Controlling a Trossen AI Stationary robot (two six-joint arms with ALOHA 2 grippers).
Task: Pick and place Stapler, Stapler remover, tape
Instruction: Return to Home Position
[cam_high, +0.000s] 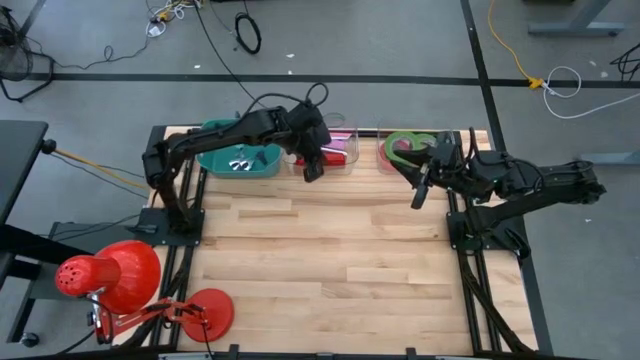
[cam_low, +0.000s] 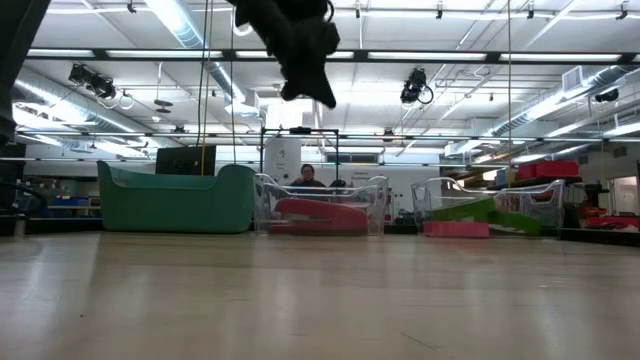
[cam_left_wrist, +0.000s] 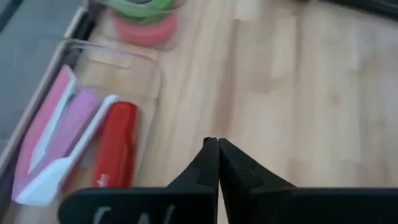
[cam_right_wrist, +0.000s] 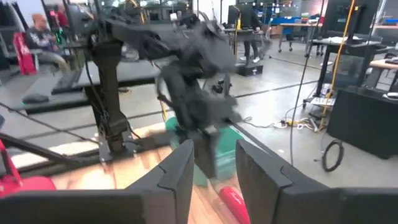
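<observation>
The job looks almost done. The red stapler (cam_left_wrist: 117, 146) lies in the left clear bin (cam_low: 375, 195) at the far edge, just beside a purple and a pink stapler (cam_left_wrist: 53, 134): three staplers for sure. The tape (cam_left_wrist: 144, 30) is in the right clear bin (cam_low: 430, 200): one pink roll, and green ones I cannot count. Staple removers (cam_high: 240, 160) lie in the blue bin (cam_low: 175, 205), too small to count. The left gripper (cam_left_wrist: 212, 146), fingers pressed together, hangs by the left clear bin. The right gripper (cam_right_wrist: 214, 152), spread and empty, hangs near the tape. Only going home looks left.
</observation>
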